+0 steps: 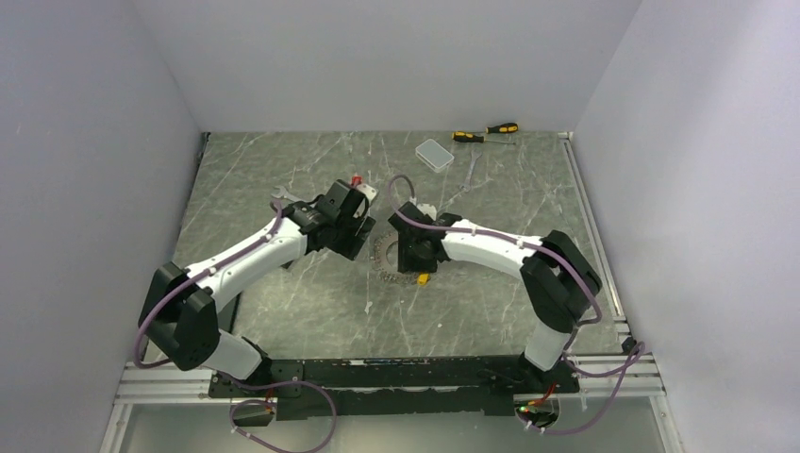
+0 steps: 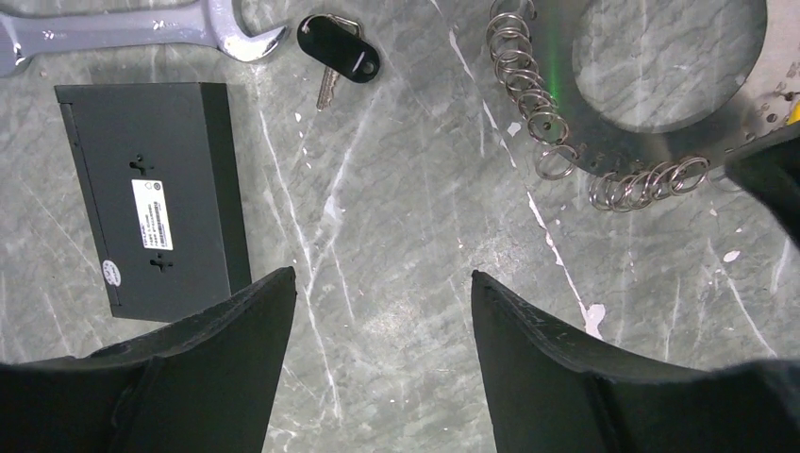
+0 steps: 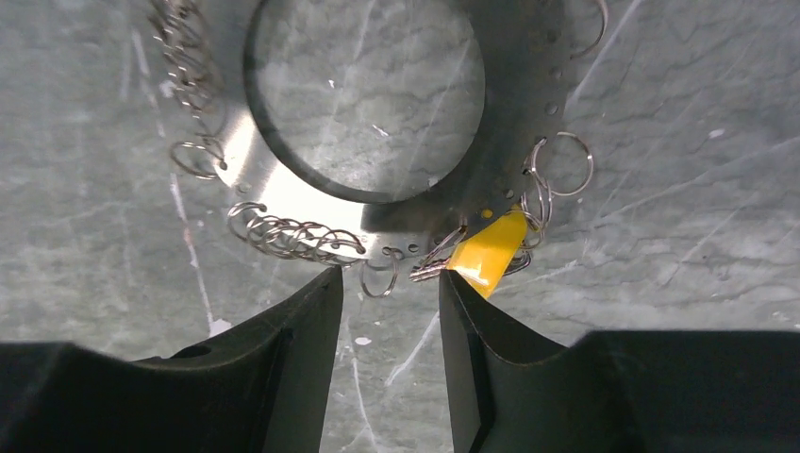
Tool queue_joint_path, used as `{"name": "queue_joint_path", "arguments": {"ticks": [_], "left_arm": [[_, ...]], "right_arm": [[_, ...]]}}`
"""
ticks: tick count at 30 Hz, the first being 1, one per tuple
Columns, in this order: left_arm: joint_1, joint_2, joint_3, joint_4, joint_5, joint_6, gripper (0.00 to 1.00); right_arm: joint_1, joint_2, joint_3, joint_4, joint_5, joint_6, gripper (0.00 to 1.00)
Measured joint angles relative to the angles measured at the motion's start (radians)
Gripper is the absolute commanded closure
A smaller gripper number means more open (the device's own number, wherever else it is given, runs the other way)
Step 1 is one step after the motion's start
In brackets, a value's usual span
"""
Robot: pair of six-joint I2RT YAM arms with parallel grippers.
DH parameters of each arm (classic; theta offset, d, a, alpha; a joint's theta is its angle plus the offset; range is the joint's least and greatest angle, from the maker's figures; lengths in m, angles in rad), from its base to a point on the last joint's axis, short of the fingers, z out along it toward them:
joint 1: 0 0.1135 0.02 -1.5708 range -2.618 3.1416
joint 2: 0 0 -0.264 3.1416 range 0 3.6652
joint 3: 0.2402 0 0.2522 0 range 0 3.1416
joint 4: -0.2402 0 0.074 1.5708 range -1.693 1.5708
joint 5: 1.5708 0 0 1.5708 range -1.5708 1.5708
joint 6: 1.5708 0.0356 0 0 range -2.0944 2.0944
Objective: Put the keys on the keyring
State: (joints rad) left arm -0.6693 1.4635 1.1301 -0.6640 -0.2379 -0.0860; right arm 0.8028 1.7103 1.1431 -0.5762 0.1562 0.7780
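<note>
Keys in view number two: a yellow-headed key [image 3: 489, 253] and a black-headed key [image 2: 338, 49]. The yellow one lies against the near rim of the keyring [image 3: 311, 209], tangled among small wire loops there (whether it is actually threaded on I cannot tell), and just beside the tip of one finger of the right gripper [image 3: 387, 283]. The one keyring lies flat near the middle of the table [image 1: 311, 311], a silvery plate with a wide round hole and many little split rings hung along its rim, too overlapped to count. Over its near edge the right gripper has its jaws partly apart, with bare table showing through the gap and nothing clamped. The left gripper [image 2: 380, 293] stands a little off to the ring's left, jaws wide and released, only marble between them. The black-headed key rests apart from the ring, beyond that gripper, just beside the open end of one silver spanner [image 2: 123, 28]; one flat black block [image 2: 151, 198] lies below the spanner. In the top view both wrists crowd the ring and hide part of it. At the far edge sit two yellow-and-black screwdrivers [image 1: 486, 132] and one pale lidded box [image 1: 434, 154].
</note>
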Motion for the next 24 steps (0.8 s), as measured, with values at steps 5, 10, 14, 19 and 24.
{"name": "queue_joint_path", "arguments": {"ticks": [5, 10, 14, 19, 24], "left_arm": [[0.000, -0.029, 0.000, 0.000, 0.000, 0.000, 0.28], [0.000, -0.048, 0.000, 0.000, 0.000, 0.000, 0.28], [0.000, -0.057, 0.000, 0.000, 0.000, 0.000, 0.28], [0.000, -0.063, 0.000, 0.000, 0.000, 0.000, 0.28], [0.000, -0.067, 0.000, 0.000, 0.000, 0.000, 0.28]], "right_arm": [[0.021, 0.069, 0.007, -0.026, 0.023, 0.040, 0.60], [0.021, 0.089, 0.016, -0.047, 0.048, 0.055, 0.73], [0.021, 0.089, 0.024, -0.051, 0.053, 0.062, 0.84], [0.021, 0.089, 0.025, -0.051, 0.056, 0.063, 0.99], [0.022, 0.089, 0.026, -0.057, 0.066, 0.065, 1.00]]}}
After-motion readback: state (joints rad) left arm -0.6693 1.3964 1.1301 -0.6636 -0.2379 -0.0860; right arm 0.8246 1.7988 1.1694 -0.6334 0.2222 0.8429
